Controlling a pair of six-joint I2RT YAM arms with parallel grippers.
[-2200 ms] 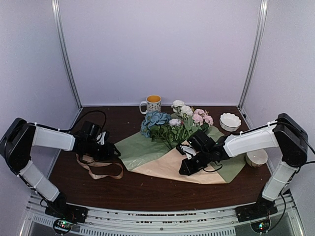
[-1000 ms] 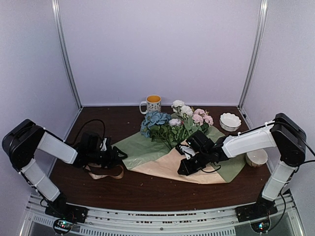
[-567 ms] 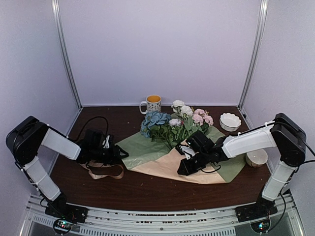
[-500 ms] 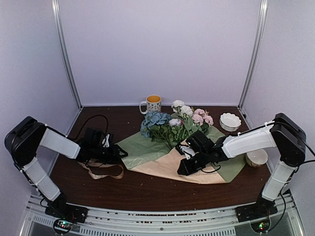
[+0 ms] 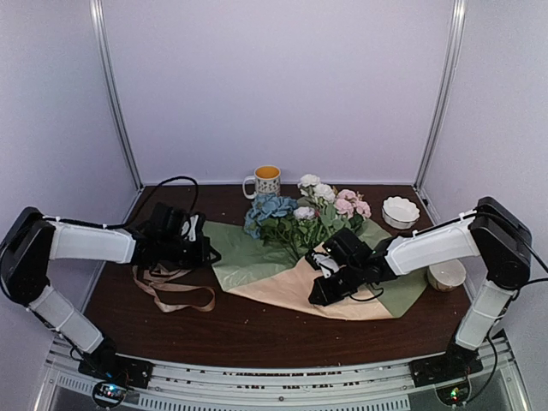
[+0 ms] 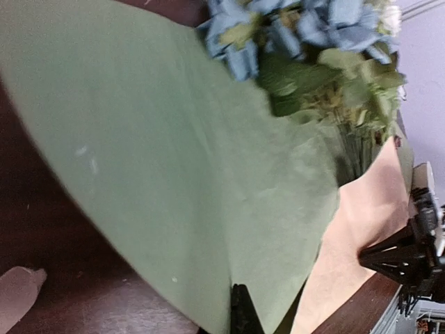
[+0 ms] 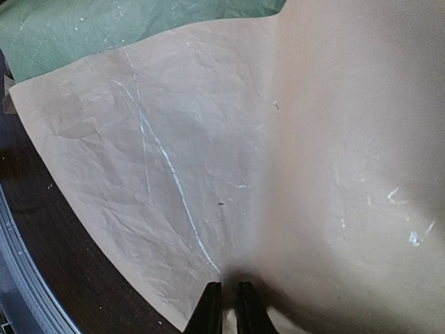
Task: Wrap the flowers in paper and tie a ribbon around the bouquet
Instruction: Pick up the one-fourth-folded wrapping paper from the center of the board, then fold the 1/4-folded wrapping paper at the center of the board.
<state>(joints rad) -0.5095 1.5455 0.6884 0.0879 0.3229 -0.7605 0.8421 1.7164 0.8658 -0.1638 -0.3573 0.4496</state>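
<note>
The flowers [image 5: 304, 214], blue, white and pink with green stems, lie on the paper in mid-table. The sage-green sheet [image 5: 244, 257] spreads left and the peach-tan sheet [image 5: 291, 287] spreads toward the front. My left gripper [image 5: 208, 253] is shut on the green sheet's left corner; in the left wrist view the green sheet [image 6: 174, 160] folds around the left gripper [image 6: 240, 316], with the blue flowers [image 6: 292, 28] beyond. My right gripper [image 5: 315, 300] is slightly open on the peach-tan sheet; in the right wrist view the peach-tan sheet [image 7: 208, 160] lies under the right gripper [image 7: 226, 306]. A tan ribbon [image 5: 175, 287] lies loose below the left arm.
A mug [image 5: 266, 181] stands behind the flowers. A white scalloped bowl [image 5: 401, 210] sits at the back right, and a second small bowl [image 5: 445, 274] rests beside the right arm. Metal frame posts and white walls enclose the table.
My left gripper has left the ribbon, moved up and right to the green sheet's left corner and shut on it. The right arm has stayed put.
</note>
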